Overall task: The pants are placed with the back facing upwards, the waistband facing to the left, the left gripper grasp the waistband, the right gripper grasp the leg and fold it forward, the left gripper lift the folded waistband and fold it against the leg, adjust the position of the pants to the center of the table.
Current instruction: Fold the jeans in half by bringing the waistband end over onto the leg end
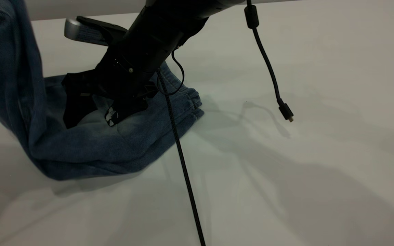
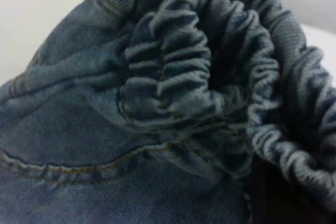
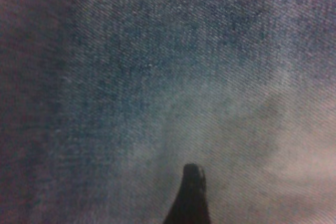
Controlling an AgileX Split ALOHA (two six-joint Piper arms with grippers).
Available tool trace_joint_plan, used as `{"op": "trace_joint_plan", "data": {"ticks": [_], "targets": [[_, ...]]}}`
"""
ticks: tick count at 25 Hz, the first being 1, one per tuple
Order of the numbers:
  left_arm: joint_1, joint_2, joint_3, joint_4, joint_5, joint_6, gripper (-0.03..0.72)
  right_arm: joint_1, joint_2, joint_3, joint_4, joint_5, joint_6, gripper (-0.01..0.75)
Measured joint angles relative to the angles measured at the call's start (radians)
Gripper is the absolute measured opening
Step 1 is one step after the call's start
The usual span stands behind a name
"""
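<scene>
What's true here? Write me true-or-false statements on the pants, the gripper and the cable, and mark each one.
1. The pants lie wholly flat on the table. False: at the exterior view's left, one end rises off it.
2. The right gripper is down on the denim, fingers apart. True.
3. A loose cable hangs with its plug above the table. True.
4. The waistband is smooth and flat. False: it is ruched and curled over.

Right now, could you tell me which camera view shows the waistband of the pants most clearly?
The left wrist view: the waistband fills it close up, its gathered elastic ruching curled into a roll. The exterior view shows raised denim of the pants at the left edge and more under the right gripper, with any ruching far less clear. The right wrist view shows flat faded denim only.
</scene>
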Motion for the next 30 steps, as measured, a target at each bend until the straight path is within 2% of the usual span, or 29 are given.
{"op": "trace_joint_plan", "data": {"ticks": [3,7,14,20,26,30], "targets": [[-0.049,0.035,0.000,-0.021,-0.043,0.014,0.147,-0.005,-0.006,0.002,-0.009,0.008,-0.001,0.572],[-0.053,0.038,0.000,-0.076,-0.056,0.076,0.147,-0.018,-0.028,0.002,-0.056,0.017,0.001,0.572],[-0.053,0.038,0.000,-0.083,-0.047,0.081,0.147,-0.080,-0.096,0.002,-0.093,0.010,0.010,0.572],[-0.053,0.062,0.000,-0.158,-0.037,0.144,0.147,-0.189,-0.189,-0.007,-0.183,0.018,0.038,0.572],[-0.061,0.169,-0.018,-0.333,-0.010,0.338,0.147,-0.310,-0.294,-0.007,-0.220,0.071,0.038,0.572],[-0.135,0.267,-0.085,-0.348,-0.016,0.412,0.147,-0.343,-0.341,-0.007,-0.223,0.093,0.037,0.561]]}}
